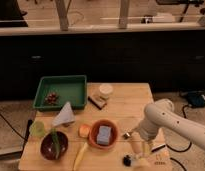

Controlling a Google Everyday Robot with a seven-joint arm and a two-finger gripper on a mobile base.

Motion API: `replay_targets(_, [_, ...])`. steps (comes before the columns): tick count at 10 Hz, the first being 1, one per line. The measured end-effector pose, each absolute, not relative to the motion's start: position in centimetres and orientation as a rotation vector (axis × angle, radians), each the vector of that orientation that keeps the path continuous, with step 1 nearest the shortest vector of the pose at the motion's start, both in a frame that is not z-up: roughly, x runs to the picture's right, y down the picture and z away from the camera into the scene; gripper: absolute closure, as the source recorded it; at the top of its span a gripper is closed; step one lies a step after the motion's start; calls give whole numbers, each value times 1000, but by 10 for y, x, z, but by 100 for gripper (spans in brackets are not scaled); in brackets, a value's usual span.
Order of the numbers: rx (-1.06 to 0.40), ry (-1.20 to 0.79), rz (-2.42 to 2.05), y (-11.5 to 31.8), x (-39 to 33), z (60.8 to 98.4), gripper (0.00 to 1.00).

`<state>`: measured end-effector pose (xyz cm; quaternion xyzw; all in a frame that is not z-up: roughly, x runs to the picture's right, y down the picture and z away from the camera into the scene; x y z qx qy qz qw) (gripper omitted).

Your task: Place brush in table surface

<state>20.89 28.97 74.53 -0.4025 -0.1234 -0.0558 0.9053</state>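
The brush lies low at the table's front right; its dark round bristle head [127,160] shows just above the front edge, and its pale handle runs up to the right under my gripper. My gripper [138,150] hangs from the white arm [163,120] right over the brush, close to the light wooden table surface [127,102]. The small dark logo mark [158,162] sits just right of the gripper. Whether the brush rests on the wood or is held I cannot tell.
An orange bowl [103,142] with a blue sponge [104,135] stands left of the gripper. A yellow-handled utensil [80,156], a dark bowl [53,145], a green cup [38,129], a pale cone [63,115], a green tray [61,82] and a white cup [105,90] stand further left and back.
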Motion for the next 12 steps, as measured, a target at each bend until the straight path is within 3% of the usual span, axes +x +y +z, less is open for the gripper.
replay_targets(12, [-816, -269, -115, 287, 210, 744, 20])
